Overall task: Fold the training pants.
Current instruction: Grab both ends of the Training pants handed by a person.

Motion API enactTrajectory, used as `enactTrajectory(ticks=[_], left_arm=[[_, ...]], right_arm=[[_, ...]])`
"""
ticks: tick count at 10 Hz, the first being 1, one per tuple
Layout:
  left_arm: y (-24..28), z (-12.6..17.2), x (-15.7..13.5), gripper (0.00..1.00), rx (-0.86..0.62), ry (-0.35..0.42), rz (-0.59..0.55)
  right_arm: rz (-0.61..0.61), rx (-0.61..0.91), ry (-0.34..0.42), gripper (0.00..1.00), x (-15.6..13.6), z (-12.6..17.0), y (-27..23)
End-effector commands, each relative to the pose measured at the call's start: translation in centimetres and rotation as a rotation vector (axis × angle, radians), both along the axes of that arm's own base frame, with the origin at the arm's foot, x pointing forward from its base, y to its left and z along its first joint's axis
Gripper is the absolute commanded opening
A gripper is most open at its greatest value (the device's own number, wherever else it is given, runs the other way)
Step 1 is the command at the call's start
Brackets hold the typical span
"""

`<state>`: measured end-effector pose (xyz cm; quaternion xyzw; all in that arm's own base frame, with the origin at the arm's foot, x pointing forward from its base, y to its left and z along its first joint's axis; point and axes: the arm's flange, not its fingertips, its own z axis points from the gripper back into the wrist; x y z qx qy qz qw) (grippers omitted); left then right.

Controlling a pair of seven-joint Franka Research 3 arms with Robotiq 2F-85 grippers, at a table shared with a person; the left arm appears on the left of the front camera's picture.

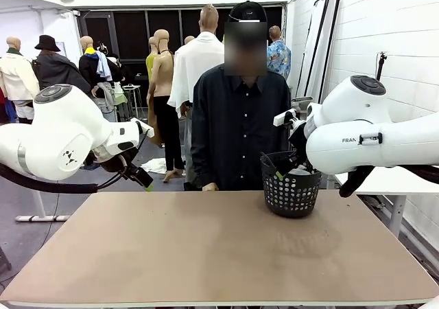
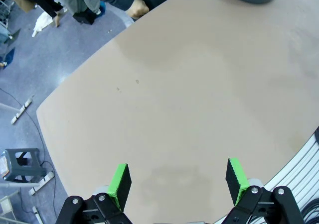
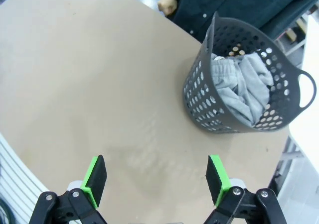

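The training pants [image 3: 242,86] lie bunched up, light grey, inside a black mesh basket [image 3: 201,97] that stands at the table's far right [image 1: 292,193]. My right gripper [image 3: 156,177] hangs open above the bare tabletop, short of the basket, with nothing between its green pads [image 3: 94,175]. In the front view the right gripper [image 1: 284,167] overlaps the basket's rim. My left gripper [image 2: 178,181] is open too, high over the table's left part, and in the front view the left gripper [image 1: 143,179] hovers off the far left corner. Neither touches the pants.
A person in a dark shirt stands at the far edge, one hand [image 1: 209,186] resting on the tan table [image 1: 206,254]. The same hand [image 2: 137,7] appears in the left wrist view. A white side table [image 1: 391,180] stands to the right.
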<state>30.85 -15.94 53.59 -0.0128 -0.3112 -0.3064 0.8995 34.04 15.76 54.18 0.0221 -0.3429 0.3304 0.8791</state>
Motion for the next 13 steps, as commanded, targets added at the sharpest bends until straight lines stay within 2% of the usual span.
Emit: enactTrajectory(ticks=[1,5,7,8,13], left_arm=[[-0.6,1.0,-0.9,1.00,-0.005,-0.020,0.025],[-0.7,1.9,-1.8,1.00,-0.040,-0.050,0.008],[-0.4,1.9,-1.8,1.00,-0.050,-0.087,0.049],[-0.7,2.4,-1.3,1.00,-0.016,-0.060,-0.004],[-0.7,2.4,-1.3,1.00,-0.016,-0.060,-0.004]], right_arm=[[-0.017,0.007,-0.030,1.00,-0.4,0.1,-0.5],[-0.011,0.032,-0.043,1.00,-0.7,0.2,-0.6],[-0.026,0.044,-0.042,1.00,-0.7,-0.1,-0.5],[-0.011,0.015,-0.036,1.00,-0.1,1.0,-0.4],[-0.011,0.015,-0.036,1.00,-0.1,1.0,-0.4]])
